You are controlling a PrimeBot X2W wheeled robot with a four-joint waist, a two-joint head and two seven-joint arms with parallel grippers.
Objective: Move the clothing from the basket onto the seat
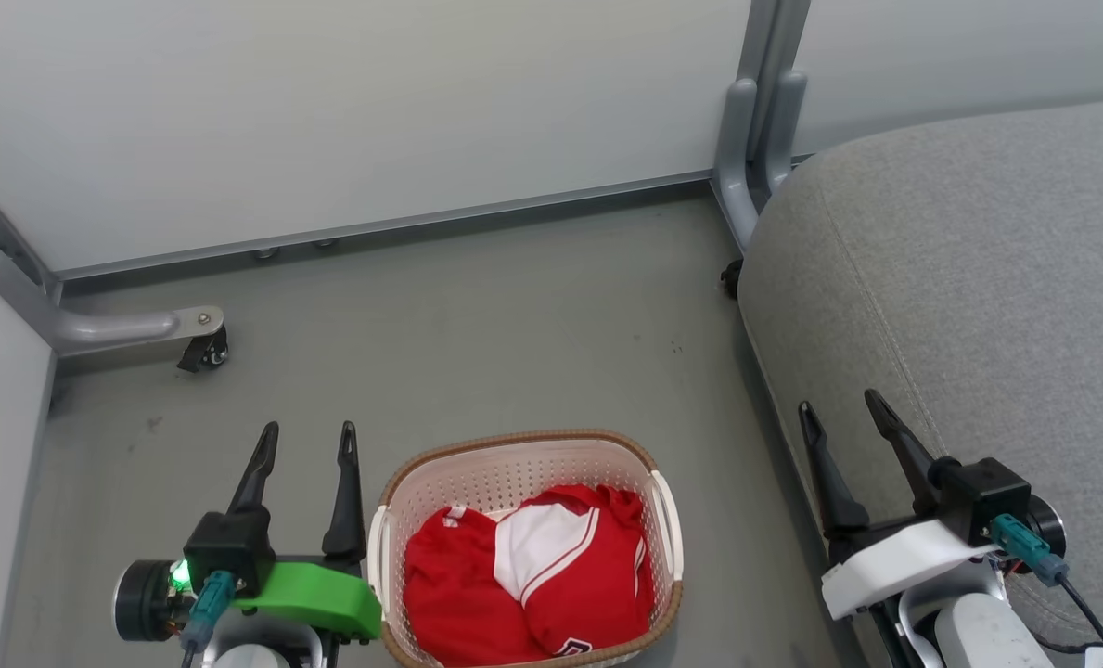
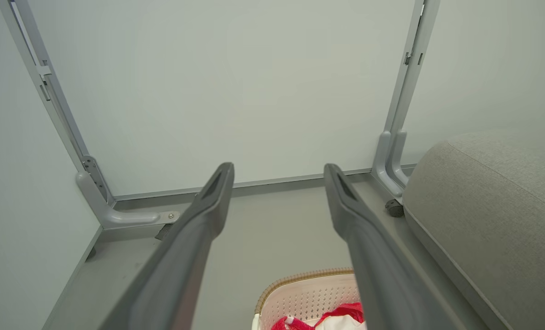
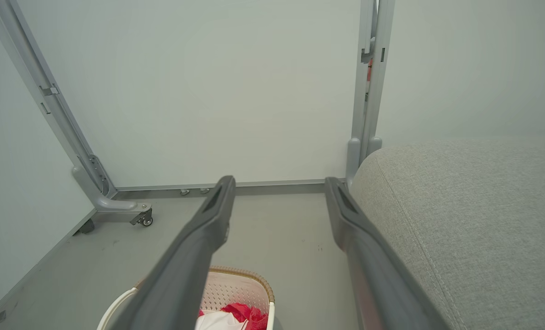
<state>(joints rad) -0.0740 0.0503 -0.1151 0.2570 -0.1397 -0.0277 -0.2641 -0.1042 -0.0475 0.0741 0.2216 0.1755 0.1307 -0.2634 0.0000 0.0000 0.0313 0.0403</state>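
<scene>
Both soft red garments [image 1: 528, 580], the jersey with white panels on top, sit in the cream perforated plastic basket with a brown woven-look rim [image 1: 514, 438] at the bottom centre of my head view. My plan, I reckon: drop in from above, pinch a thick fold of the jersey, lift clear of the rim, then swing over to the big light-grey fabric seat cushion [image 1: 978, 278] on the right. My left gripper [image 1: 311, 429] at lower left and my right gripper [image 1: 837, 402] at lower right both have fingers spread apart, holding and touching nothing.
</scene>
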